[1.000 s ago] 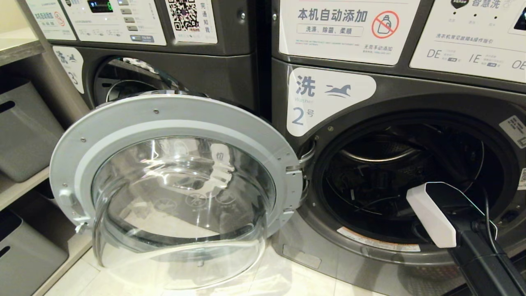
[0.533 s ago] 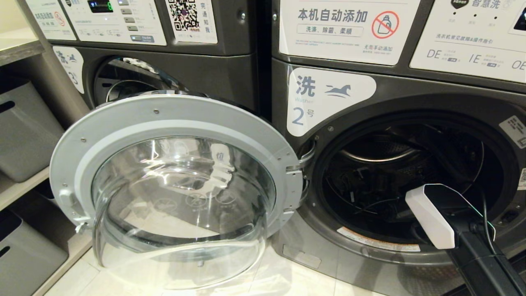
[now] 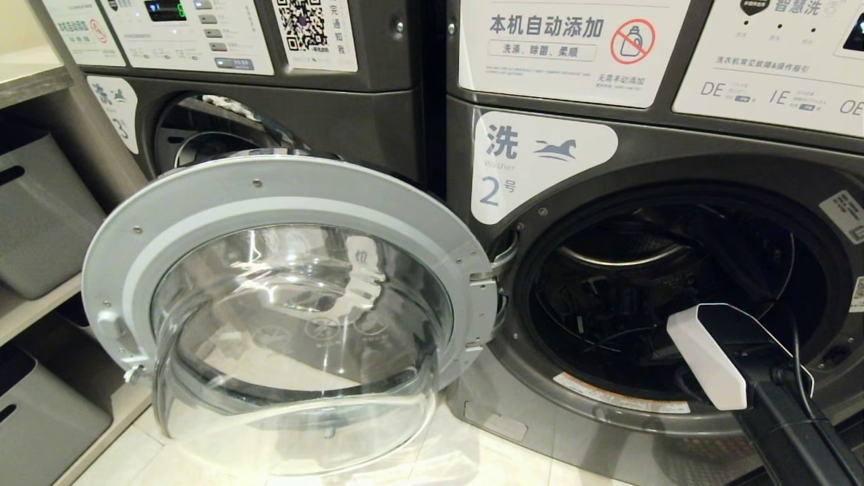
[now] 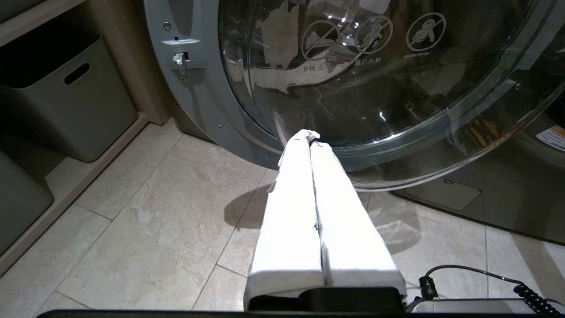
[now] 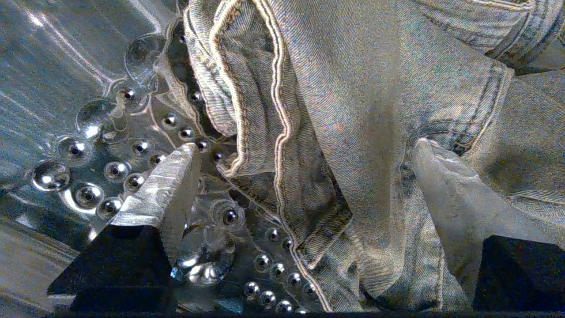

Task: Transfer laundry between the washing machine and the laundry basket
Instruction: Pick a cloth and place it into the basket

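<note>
Dark grey washing machine (image 3: pixel 607 169) marked 2 filling the right of the head view, drum mouth exposed. Round glass door (image 3: pixel 290 304) swung fully open to the left, covering part of the like machine marked 3 (image 3: pixel 270 101) behind it. Grey storage bins (image 3: pixel 40 216) shelved at the far left, pale tiled floor (image 4: pixel 145 229) below. Right arm (image 3: pixel 776 398) reached through the drum opening from lower right, white wrist casing just inside the rim. Inside, a piece of washed-out blue denim laundry (image 5: pixel 353 132) lay crumpled on the studded steel drum wall (image 5: pixel 88 145); not the red, mustard or olive cloths. Right claw (image 5: pixel 304 176) spread wide over the denim, 1 fingertip above bare drum, the other touching or nearly touching the fabric, nothing gripped. Left claw (image 4: pixel 311 143) closed and empty, 2 white fingers pressed together, pointed at the lower edge of the open door above the tiles.
</note>
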Tool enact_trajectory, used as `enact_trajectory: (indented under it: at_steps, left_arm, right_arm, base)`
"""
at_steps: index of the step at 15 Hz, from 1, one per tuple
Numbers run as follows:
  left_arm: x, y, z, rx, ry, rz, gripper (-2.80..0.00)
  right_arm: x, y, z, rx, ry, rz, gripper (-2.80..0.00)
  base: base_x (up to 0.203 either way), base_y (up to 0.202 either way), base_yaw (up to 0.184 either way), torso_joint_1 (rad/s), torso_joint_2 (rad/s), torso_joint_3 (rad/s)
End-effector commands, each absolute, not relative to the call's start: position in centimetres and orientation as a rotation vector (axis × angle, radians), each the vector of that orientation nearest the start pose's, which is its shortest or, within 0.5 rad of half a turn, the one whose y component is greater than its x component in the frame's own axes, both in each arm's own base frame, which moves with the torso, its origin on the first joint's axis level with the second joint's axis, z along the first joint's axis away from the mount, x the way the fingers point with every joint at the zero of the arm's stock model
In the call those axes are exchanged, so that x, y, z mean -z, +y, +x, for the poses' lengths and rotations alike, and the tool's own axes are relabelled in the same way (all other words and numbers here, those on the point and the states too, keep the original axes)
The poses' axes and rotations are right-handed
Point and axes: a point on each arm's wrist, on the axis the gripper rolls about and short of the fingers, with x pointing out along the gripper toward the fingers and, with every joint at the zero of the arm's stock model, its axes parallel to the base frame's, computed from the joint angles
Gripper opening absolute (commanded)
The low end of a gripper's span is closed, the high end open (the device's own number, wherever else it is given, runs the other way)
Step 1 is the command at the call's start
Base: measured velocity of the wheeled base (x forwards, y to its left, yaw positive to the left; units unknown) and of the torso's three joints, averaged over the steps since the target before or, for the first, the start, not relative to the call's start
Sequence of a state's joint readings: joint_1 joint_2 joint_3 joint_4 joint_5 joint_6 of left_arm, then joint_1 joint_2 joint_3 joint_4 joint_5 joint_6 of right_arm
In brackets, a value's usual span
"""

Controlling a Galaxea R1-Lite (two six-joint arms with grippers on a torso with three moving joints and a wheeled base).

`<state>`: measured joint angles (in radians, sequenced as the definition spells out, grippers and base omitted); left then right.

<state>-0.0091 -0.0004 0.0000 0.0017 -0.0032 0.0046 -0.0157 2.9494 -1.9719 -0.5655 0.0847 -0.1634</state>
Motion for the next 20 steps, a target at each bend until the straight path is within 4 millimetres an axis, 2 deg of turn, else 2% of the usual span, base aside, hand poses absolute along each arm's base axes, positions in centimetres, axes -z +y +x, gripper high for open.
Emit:
enact_trajectory:
  at_steps: [1, 15, 16, 20]
  left_arm:
    - [-7.53, 0.01, -2.28, 0.012, 0.002, 0.005, -2.80]
    - [-7.53, 0.01, -2.28, 0.012, 0.002, 0.005, -2.80]
    - [-7.53, 0.01, -2.28, 0.012, 0.002, 0.005, -2.80]
    - [-7.52, 0.01, -2.28, 0.012, 0.003, 0.005, -2.80]
  right_arm:
    - [9.12, -0.64, 54.76, -0.106, 0.416, -0.143, 0.00]
    - [9.49, -0.83, 54.55, -0.131, 0.464, -0.120, 0.00]
    - [9.51, -0.91, 54.54, -0.130, 0.464, -0.121, -2.80]
    - [9.47, -1.25, 54.55, -0.123, 0.461, -0.117, -2.80]
  base:
    - [0.000, 0.000, 0.000, 0.000, 0.00, 0.000]
    - [0.000, 0.000, 0.000, 0.000, 0.00, 0.000]
    - [0.000, 0.000, 0.000, 0.000, 0.00, 0.000]
    - [0.000, 0.000, 0.000, 0.000, 0.00, 0.000]
